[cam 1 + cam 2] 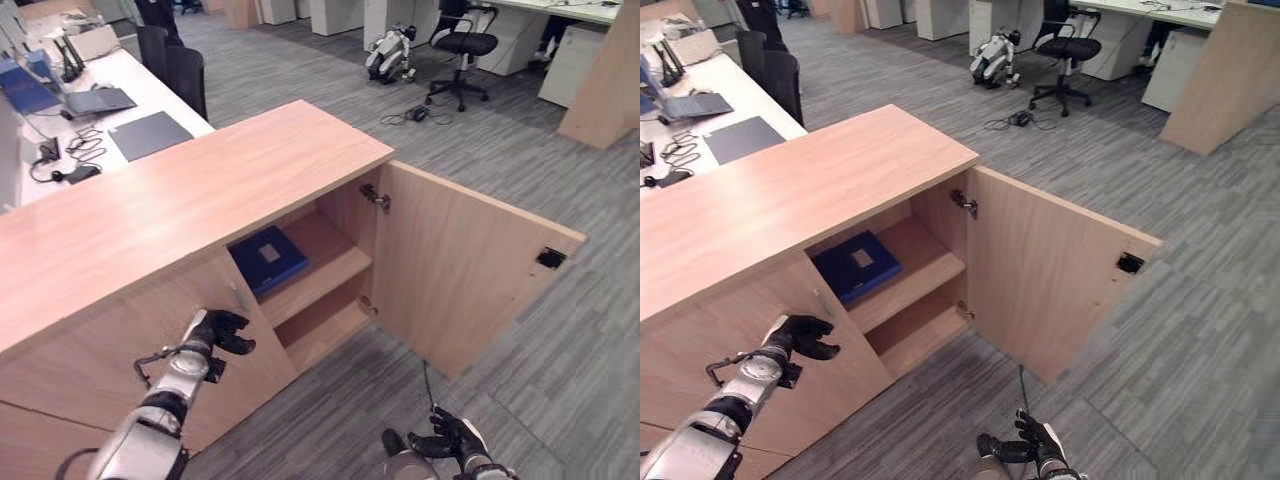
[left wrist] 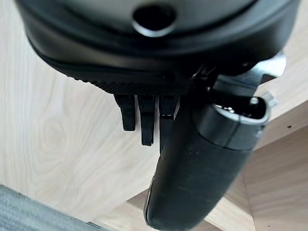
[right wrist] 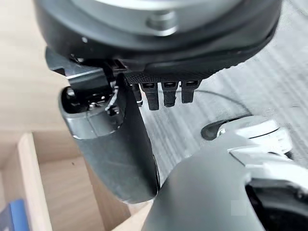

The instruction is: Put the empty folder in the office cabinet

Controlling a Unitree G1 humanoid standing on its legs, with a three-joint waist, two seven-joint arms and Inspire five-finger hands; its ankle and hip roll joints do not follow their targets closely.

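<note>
Hands first: the dark right hand (image 1: 455, 438) hangs low over the grey carpet floor (image 1: 560, 360), fingers loosely curled and empty. The dark left hand (image 1: 215, 333) hovers before the shut left door (image 1: 120, 350) of the light wooden office cabinet (image 1: 200, 190), fingers loosely bent, grasping nothing. Beyond, the flat blue folder (image 1: 268, 257) lies on the upper shelf (image 1: 335, 262), so the task looks nearly done. The right cabinet door (image 1: 460, 265) stands swung wide open, probably left so for access; closing it may remain.
</note>
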